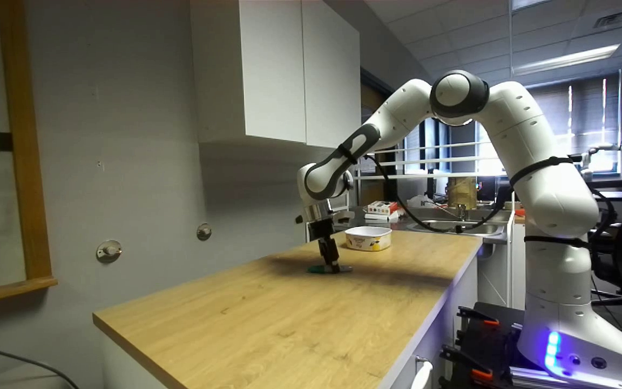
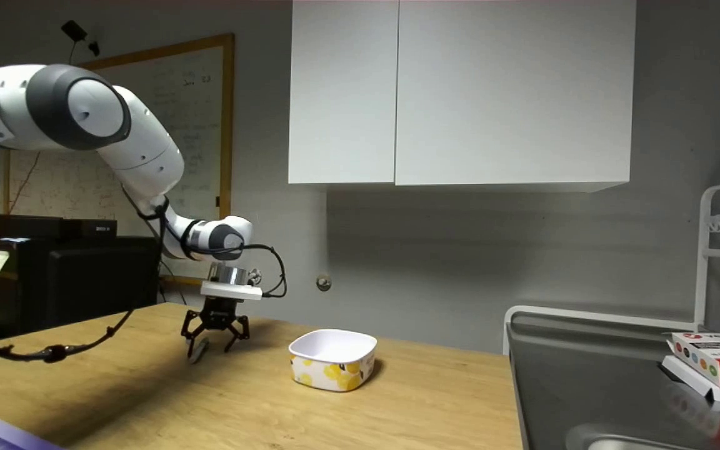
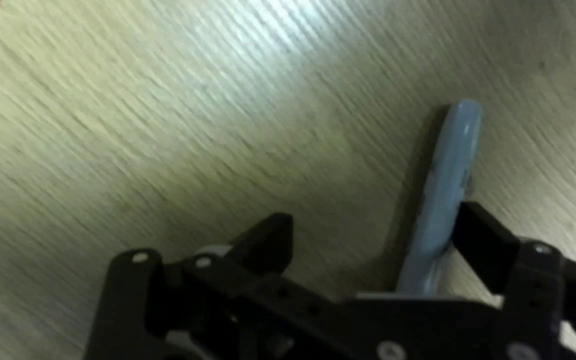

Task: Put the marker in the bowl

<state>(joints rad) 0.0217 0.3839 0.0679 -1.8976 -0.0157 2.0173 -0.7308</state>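
Observation:
The marker [image 3: 443,185] lies on the wooden tabletop; it looks grey-blue in the wrist view. In an exterior view it shows a green end [image 1: 317,269], and its grey part also appears in an exterior view [image 2: 198,351]. My gripper [image 3: 373,230] is open and low over the table, with one finger on each side of the marker. The marker is close to the right finger in the wrist view; I cannot tell if they touch. Its lower end is hidden by the gripper. The bowl [image 2: 333,375] is white, squarish, with yellow fruit print; it stands beside the gripper, also in an exterior view [image 1: 362,243].
A wall cabinet [image 2: 460,94] hangs above the counter. Boxes [image 1: 382,208] lie by the sink [image 1: 484,229] beyond the bowl. Black monitors [image 2: 97,275] stand behind the arm. A white rack [image 2: 704,262] stands past the table's end. A cable hangs from the arm.

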